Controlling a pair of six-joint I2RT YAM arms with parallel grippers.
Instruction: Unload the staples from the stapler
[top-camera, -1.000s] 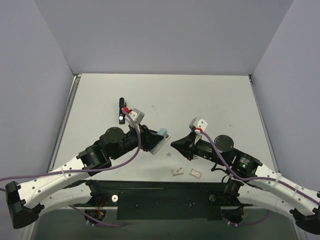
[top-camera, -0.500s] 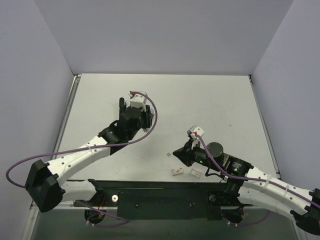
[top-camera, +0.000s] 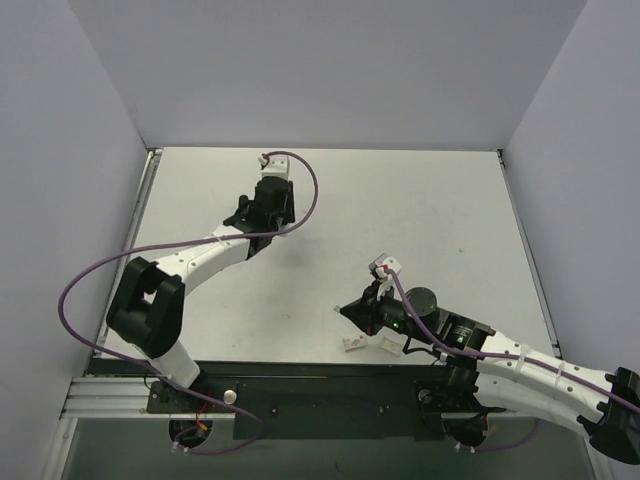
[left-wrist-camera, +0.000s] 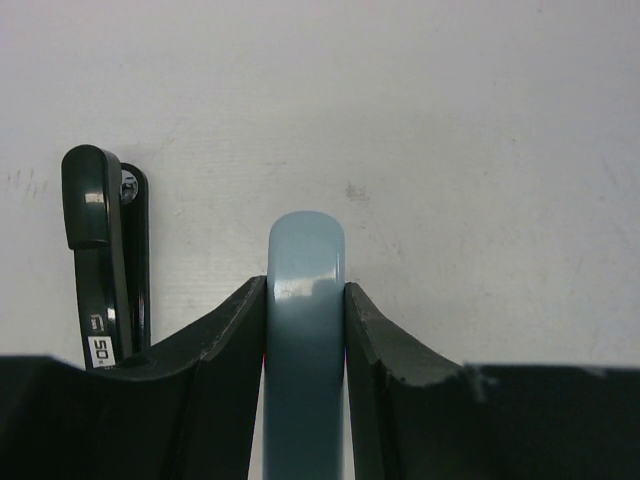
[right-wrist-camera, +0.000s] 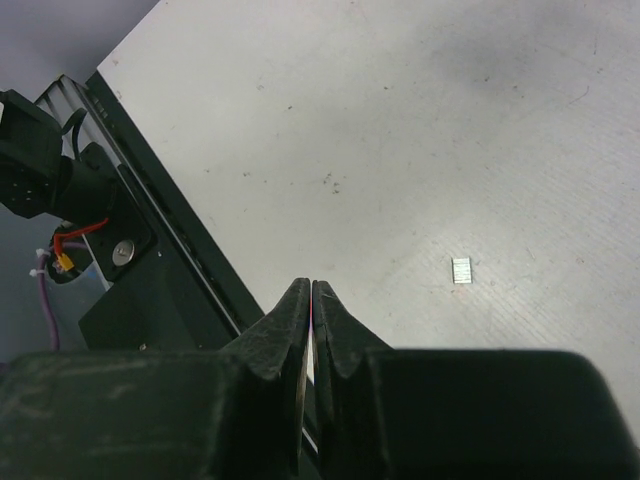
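Note:
In the left wrist view a light-blue stapler stands between my fingers, and my left gripper is shut on its sides. From above, that gripper is a little left of the table's middle, towards the back, and the stapler is hidden under it. A small strip of staples lies on the table, just to the left of my right gripper's fingertips. The right gripper is shut with nothing visible between its fingers. Seen from above, the right gripper is low over the table near the front edge.
A dark stapler lies flat on the table just left of the blue one. Two small white pieces lie near the front edge by the right arm. The black base rail runs in front of the right gripper.
My left arm has swung from the table's middle towards the back, still holding the blue stapler. My right gripper has come down lower.

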